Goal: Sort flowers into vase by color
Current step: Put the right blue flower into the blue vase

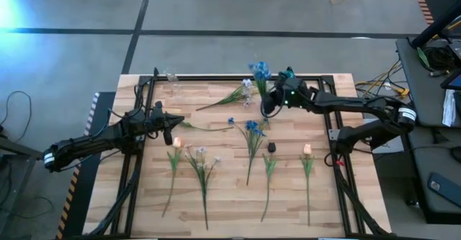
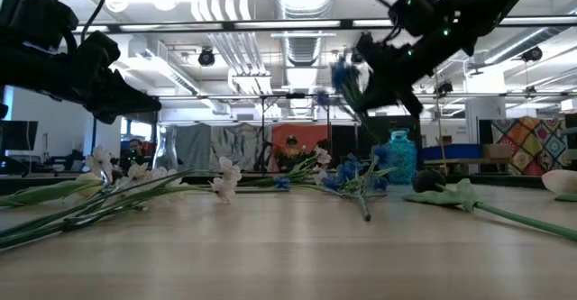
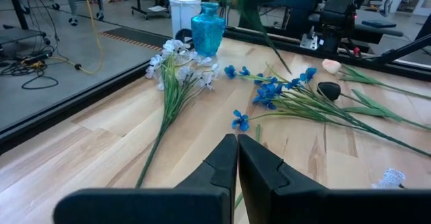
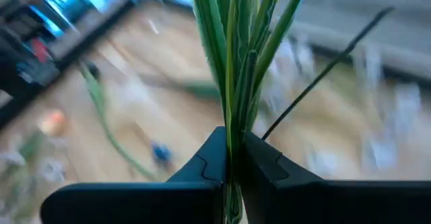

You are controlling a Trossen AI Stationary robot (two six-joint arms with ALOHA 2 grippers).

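My right gripper [image 1: 271, 100] hovers over the table's far middle, shut on a blue flower whose blossoms [image 1: 259, 70] point toward the far edge. A blue vase [image 3: 207, 29] stands at the far edge, and a clear vase [image 1: 171, 76] stands at the far left. Lying flat on the wood are a white-lilac flower [image 1: 241, 92], a blue flower [image 1: 252, 133], another pale flower [image 1: 202, 164] and two peach buds [image 1: 175, 148] [image 1: 307, 153]. My left gripper [image 3: 237, 158] is shut on nothing and hovers at the left [image 1: 175, 125]. My right gripper pinches the blue flower's bundle of green stem and leaves [image 4: 233, 126] between its two fingers. The fingers come from the table's right, slanting slightly down. The flower is lifted clear, blossoms [image 2: 343, 75] up and its thin stem end [image 3: 279, 57] trailing below.
A small black object [image 1: 271, 147] and a bare green stem [image 1: 269, 171] lie among the flowers. A dark metal frame [image 1: 216, 77] borders the table. The near strip of the wood [image 1: 238, 222] holds only stem ends.
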